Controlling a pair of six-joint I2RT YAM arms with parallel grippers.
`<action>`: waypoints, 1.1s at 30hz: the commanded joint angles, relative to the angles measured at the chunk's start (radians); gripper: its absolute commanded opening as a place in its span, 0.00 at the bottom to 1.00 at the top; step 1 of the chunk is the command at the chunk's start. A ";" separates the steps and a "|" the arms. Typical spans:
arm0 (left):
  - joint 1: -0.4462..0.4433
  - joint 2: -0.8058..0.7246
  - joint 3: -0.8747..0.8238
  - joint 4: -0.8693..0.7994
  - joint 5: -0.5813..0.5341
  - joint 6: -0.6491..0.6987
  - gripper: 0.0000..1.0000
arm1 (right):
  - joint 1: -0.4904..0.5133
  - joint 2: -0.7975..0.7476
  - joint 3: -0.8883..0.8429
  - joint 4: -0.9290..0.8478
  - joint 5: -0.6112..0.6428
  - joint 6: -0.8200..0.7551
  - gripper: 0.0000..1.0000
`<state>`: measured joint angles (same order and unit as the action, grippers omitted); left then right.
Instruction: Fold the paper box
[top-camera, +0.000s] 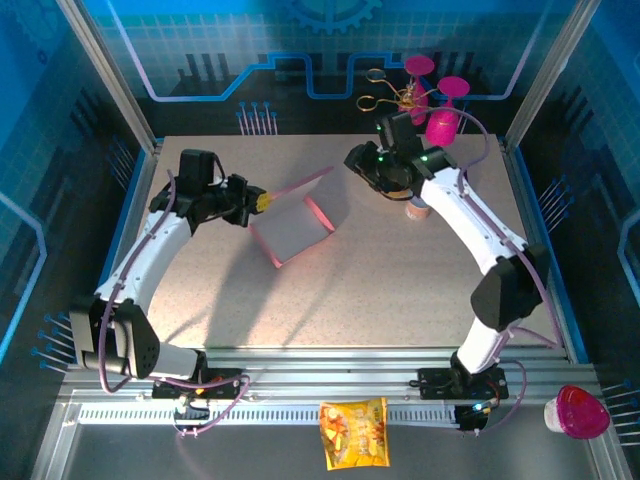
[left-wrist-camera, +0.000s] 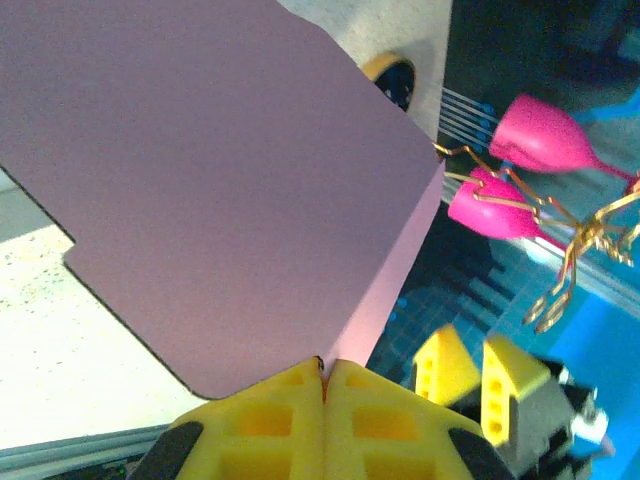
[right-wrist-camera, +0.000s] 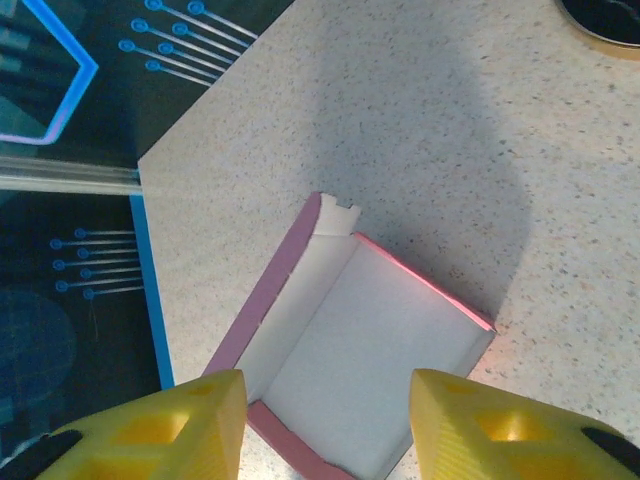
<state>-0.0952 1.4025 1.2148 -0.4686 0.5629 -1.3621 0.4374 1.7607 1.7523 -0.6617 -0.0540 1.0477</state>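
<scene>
I'm clamping my left pincer (left-wrist-camera: 322, 365) on the box's (left-wrist-camera: 220, 180) lid edge. My right pincer (right-wrist-camera: 328, 400), 2 fingers apart, is hovering beside the lid's free end; probably best bracing the wall below while closing.

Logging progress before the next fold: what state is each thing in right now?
Pink thin-cardboard paper box: partly folded, walls up, lid flap raised.
Left gripper: shut on the box's flap.
Right gripper: open, empty, just right of the box.
Orange printed snack bag: lying flat.

Bright overhead light throws soft shadows across the table (top-camera: 380, 300); wrist views slightly blurred.
</scene>
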 joint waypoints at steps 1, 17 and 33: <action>0.012 0.013 0.052 -0.028 0.087 0.103 0.00 | -0.014 0.070 0.083 -0.047 -0.049 -0.066 0.46; 0.014 0.000 0.025 0.002 0.103 0.095 0.00 | -0.035 0.287 0.287 -0.100 -0.143 -0.128 0.42; 0.014 0.013 0.025 0.022 0.104 0.083 0.00 | -0.031 0.321 0.287 -0.095 -0.200 -0.139 0.39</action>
<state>-0.0925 1.4059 1.2343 -0.4652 0.6342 -1.2831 0.4129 2.0674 2.0438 -0.7555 -0.2089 0.9150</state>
